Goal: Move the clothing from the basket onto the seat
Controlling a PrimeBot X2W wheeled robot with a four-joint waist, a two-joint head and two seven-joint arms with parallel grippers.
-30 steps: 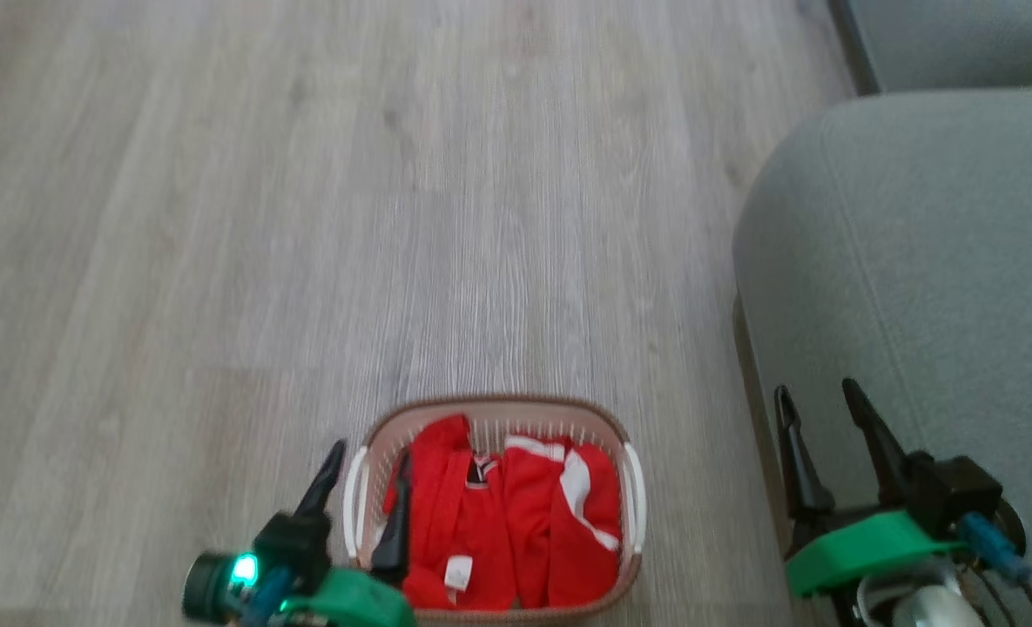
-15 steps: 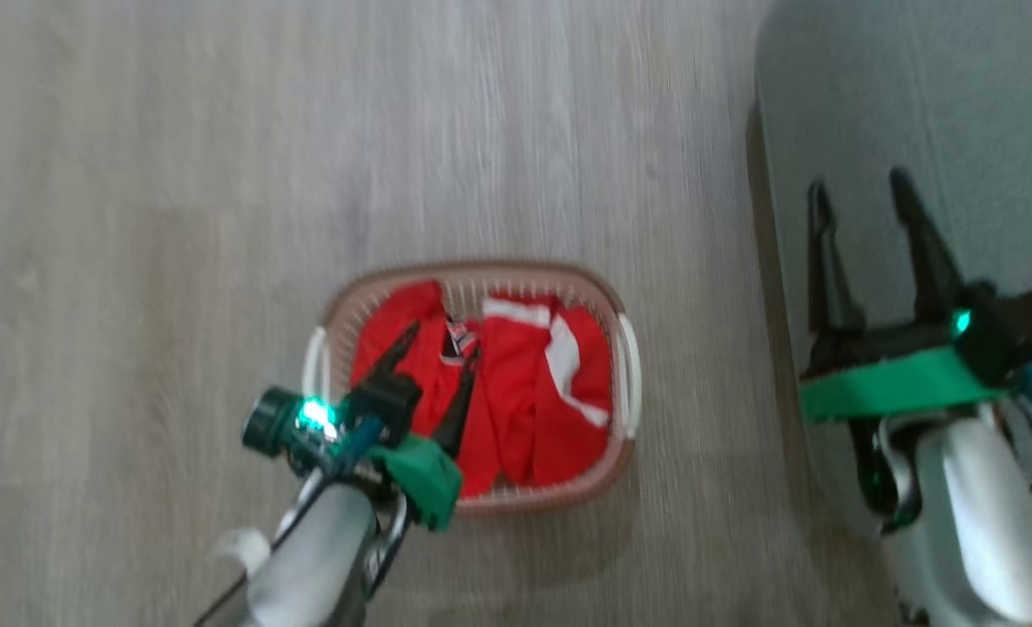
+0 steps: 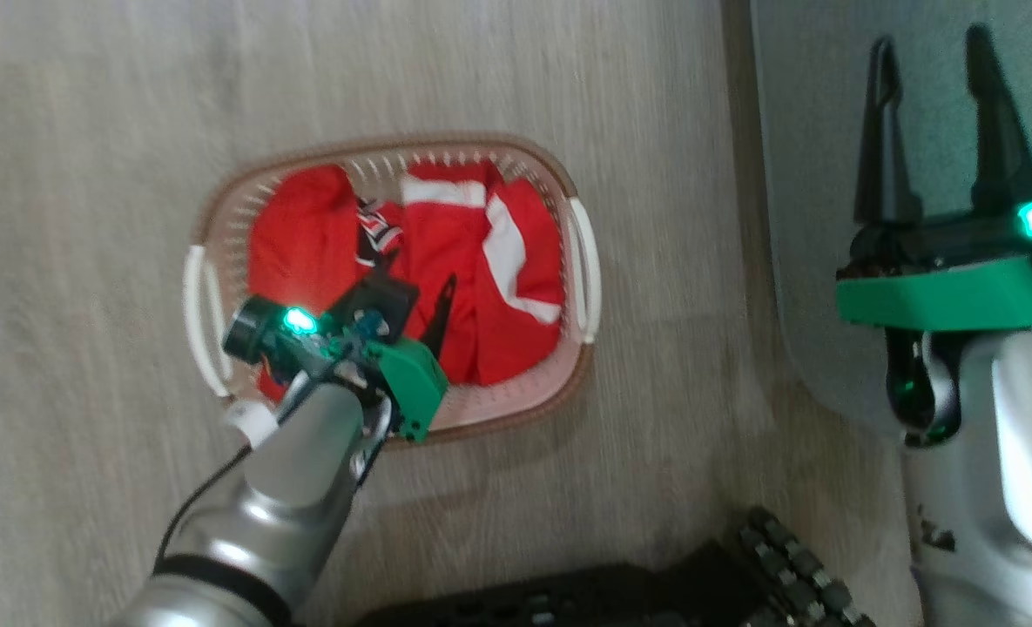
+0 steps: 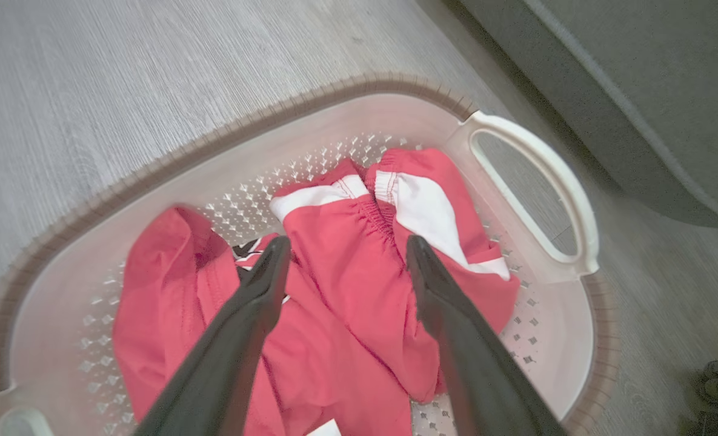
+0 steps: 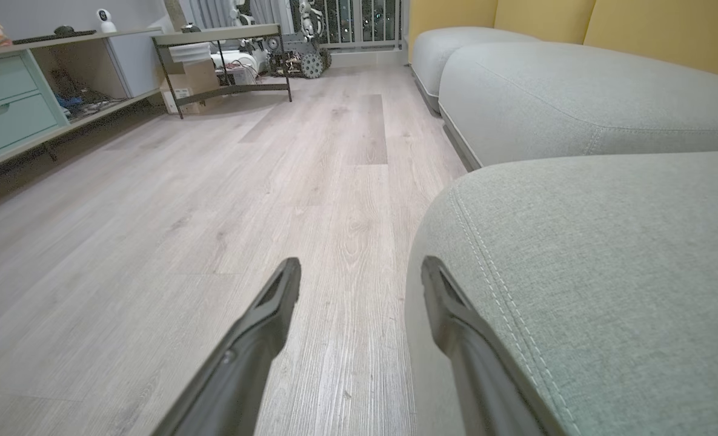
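Down on the pale wood floor sits the basket, its brown rim and a white side handle plain in the left wrist view. All of the clothing lies inside it, crumpled red. A piece with white stripes is on the side nearer the seat, and a jersey with a scrap of black and white lettering is on the far side.

The left pincer hangs over the basket with its fingers spread wide and nothing held between them. In the left wrist view the left pincer points down at the heap. One dark finger is over the jersey and the other over the striped piece. I cannot tell whether the tips touch the fabric.

The right pincer is well apart from the basket, held up over the edge of the seat, its two fingers parted and empty (the green lamp on its wrist is lit). Its own camera shows the right pincer at the rounded corner of the seat, one finger in front of the floor and the other against the grey-green cushion with its stitched seam. A second cushion lies beyond, under yellow backrests.

The seat stands just beside the basket, with a strip of floor between them.
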